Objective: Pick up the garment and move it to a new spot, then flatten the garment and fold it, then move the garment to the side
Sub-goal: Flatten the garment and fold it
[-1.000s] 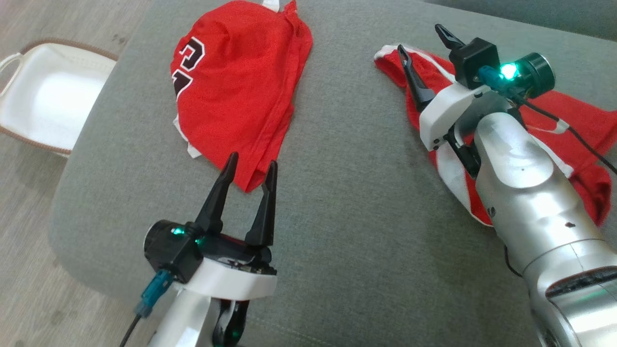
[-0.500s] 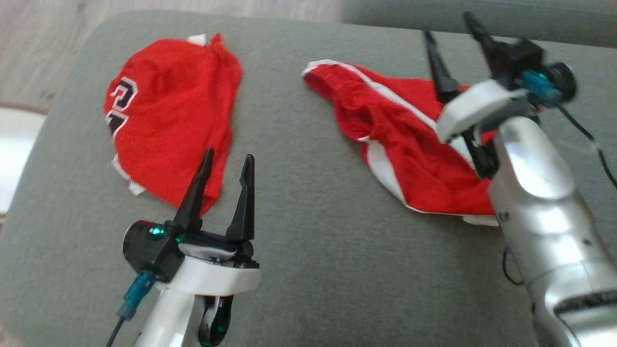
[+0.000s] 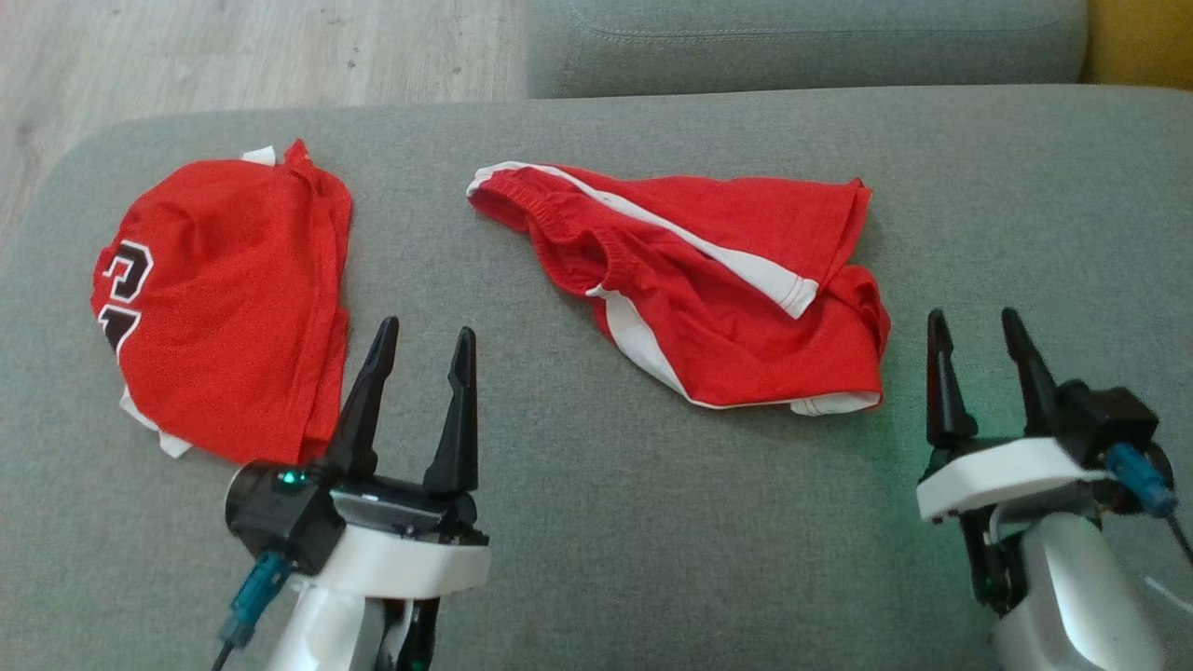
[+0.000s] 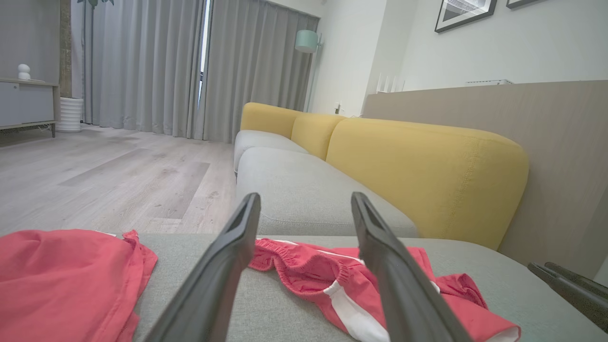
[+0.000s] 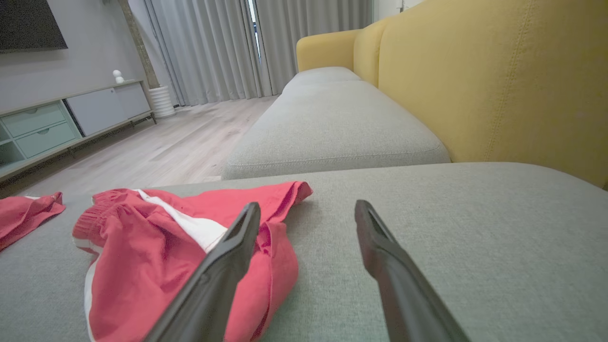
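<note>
Crumpled red shorts (image 3: 708,280) with white side stripes lie in the middle of the grey sofa seat (image 3: 652,522). A folded red jersey (image 3: 224,298) with a black-and-white number rests at the left. My left gripper (image 3: 426,328) stands open just right of the jersey's near edge, holding nothing. My right gripper (image 3: 972,317) is open and empty, just right of the shorts' near right corner. In the left wrist view the shorts (image 4: 304,266) lie beyond my open left gripper (image 4: 305,195). In the right wrist view the shorts (image 5: 142,247) lie left of my right gripper (image 5: 308,204).
A second grey seat cushion (image 3: 802,42) adjoins the far edge. The yellow backrest (image 5: 498,80) rises on the right side. Wooden floor (image 3: 233,47) lies beyond the seat's far left corner. Bare grey seat (image 5: 451,228) stretches right of the shorts.
The head camera has swung, shifting the whole picture. My right arm has drawn back from above the shorts to the lower right, and the shorts now lie uncovered. The left gripper stays open.
</note>
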### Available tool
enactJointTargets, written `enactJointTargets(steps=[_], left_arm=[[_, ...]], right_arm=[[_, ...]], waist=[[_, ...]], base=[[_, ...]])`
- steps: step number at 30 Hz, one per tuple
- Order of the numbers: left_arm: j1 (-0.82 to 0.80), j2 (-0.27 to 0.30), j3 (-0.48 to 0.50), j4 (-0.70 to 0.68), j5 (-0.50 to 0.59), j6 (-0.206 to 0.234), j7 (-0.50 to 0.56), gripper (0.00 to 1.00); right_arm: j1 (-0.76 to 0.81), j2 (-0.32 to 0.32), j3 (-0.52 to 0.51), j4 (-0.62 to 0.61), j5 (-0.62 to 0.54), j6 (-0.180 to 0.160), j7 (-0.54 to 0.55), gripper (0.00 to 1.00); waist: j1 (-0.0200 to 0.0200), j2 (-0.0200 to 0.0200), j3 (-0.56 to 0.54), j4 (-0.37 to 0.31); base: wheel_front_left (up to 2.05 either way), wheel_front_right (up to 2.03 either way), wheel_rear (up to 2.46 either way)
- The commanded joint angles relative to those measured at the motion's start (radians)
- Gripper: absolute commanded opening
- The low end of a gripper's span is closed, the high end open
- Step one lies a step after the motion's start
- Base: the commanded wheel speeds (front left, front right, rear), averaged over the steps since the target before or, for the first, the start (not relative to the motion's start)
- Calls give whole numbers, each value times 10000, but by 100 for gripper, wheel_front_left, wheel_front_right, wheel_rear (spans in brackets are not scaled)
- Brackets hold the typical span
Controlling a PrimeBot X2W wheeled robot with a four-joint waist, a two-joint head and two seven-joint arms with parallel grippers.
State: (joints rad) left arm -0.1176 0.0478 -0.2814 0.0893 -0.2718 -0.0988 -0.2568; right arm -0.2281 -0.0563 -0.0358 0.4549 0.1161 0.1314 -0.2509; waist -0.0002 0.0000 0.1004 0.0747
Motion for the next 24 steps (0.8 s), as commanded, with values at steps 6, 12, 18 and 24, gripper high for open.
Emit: enactJointTargets(steps=[6, 12, 18, 24], left_arm=[[-201, 24, 341, -349, 92, -82, -49, 100], [-321, 24, 202, -316, 32, -122, -49, 100], [-482, 24, 141, -245, -17, -162, -49, 100], [-626, 24, 38, -198, -54, -195, -49, 100]], right_arm=[[-429, 58, 401, -357, -1, -7, 191, 100], [-912, 59, 147, 323, -616, -7, 564, 100], [-1701, 60, -291, 1227, -1059, -7, 827, 100], [-2386, 60, -918, 2296, -1353, -7, 989, 0]], waist=[[2, 0, 106, 96], [2, 0, 448, 520], [2, 0, 905, 977], [2, 0, 1135, 1318]], base=[[0, 0, 0], [0, 0, 0], [0, 0, 0], [0, 0, 0]])
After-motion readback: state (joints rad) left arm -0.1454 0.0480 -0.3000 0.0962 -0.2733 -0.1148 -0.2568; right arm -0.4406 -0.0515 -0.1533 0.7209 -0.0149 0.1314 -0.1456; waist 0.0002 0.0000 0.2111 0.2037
